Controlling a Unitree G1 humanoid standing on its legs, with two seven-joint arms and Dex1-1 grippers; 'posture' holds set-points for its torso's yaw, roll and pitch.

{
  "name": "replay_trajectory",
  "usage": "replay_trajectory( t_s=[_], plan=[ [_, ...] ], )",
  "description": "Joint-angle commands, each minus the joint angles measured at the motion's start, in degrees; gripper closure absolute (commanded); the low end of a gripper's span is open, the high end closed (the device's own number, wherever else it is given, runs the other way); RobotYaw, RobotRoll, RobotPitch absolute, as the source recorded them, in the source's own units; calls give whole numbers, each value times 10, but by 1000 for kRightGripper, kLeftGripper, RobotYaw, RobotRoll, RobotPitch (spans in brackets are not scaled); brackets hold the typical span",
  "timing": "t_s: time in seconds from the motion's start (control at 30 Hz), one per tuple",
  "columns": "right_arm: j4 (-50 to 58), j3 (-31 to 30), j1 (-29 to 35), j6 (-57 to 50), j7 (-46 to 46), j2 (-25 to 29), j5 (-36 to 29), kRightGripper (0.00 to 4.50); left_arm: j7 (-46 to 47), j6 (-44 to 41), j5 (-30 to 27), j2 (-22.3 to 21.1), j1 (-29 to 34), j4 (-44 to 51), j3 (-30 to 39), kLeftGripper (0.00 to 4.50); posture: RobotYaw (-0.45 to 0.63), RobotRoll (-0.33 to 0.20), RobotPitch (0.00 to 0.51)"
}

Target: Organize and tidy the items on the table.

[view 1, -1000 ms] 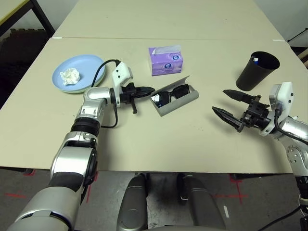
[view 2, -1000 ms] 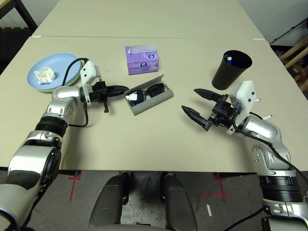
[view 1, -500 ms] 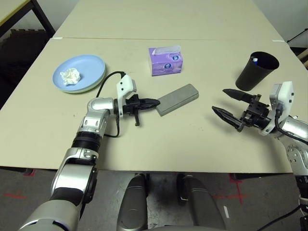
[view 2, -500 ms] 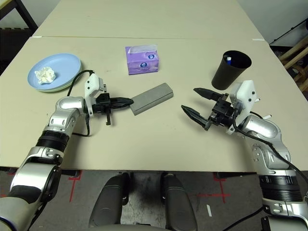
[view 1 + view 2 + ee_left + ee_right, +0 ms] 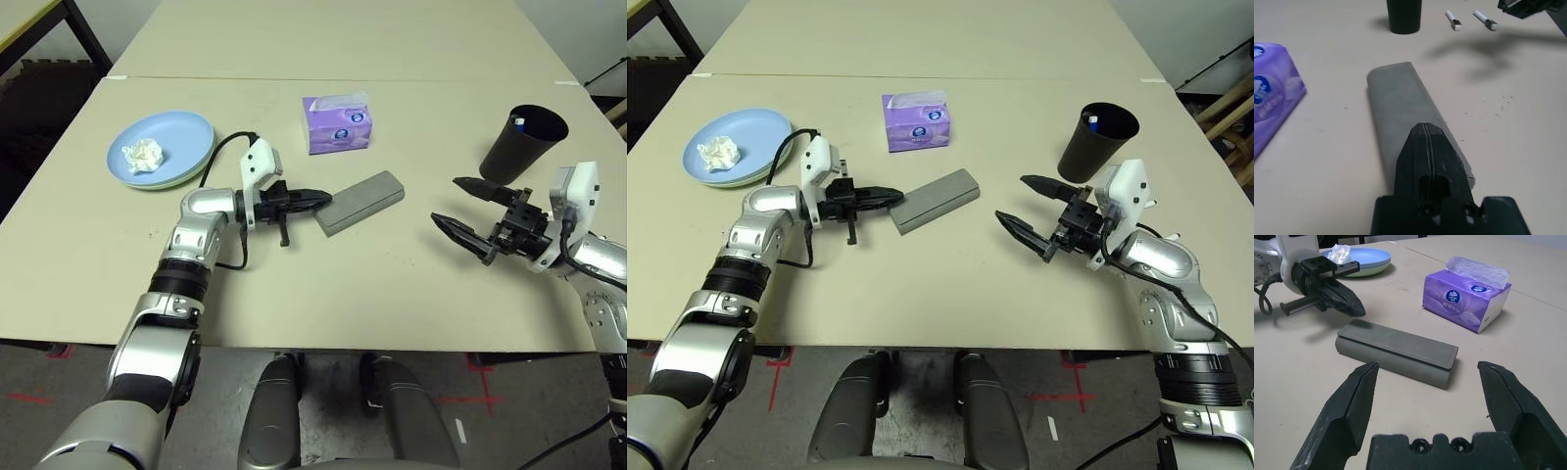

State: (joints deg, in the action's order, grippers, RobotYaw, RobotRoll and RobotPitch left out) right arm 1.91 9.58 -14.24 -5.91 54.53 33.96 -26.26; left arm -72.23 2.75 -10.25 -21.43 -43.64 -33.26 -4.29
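Observation:
The grey glasses case lies closed mid-table, so the sunglasses are hidden. My left gripper is shut, and its tips sit over the case's left end. Off to the case's right my right gripper hovers open, facing the case with nothing between its fingers. At the far right stands the black cup, with a white pen inside. The light blue plate rests on the pale green plate at the far left and carries the tissue wad.
A purple tissue box stands just behind the case. Two small white sticks with dark tips lie on the table near the cup's base. The back half of the table is bare.
One second ago the case stood open with the sunglasses inside; now its lid is closed. My left gripper dipped toward me, then came back to the case's left end. The right gripper barely moved.

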Motion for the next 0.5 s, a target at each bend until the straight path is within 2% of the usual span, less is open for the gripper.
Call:
replay_trajectory(
  t_s=[0.03, 0.33, 0.5],
  plan=[
    [-4, -1, 5, 6, 4, 1, 3, 0, -11, -6, 9, -10, 24, 16, -22, 4467, 85, 0, 211],
    [-6, -2, 3, 9, 4, 1, 4, 0, -7, -1, 4, -19, 14, 8, -21, 4467, 89, 0, 207],
    [-15, -5, 2, 13, 6, 3, 10, 0, -30, -19, -33, -16, 10, 33, -7, 4467, 92, 0, 205]
  ],
)
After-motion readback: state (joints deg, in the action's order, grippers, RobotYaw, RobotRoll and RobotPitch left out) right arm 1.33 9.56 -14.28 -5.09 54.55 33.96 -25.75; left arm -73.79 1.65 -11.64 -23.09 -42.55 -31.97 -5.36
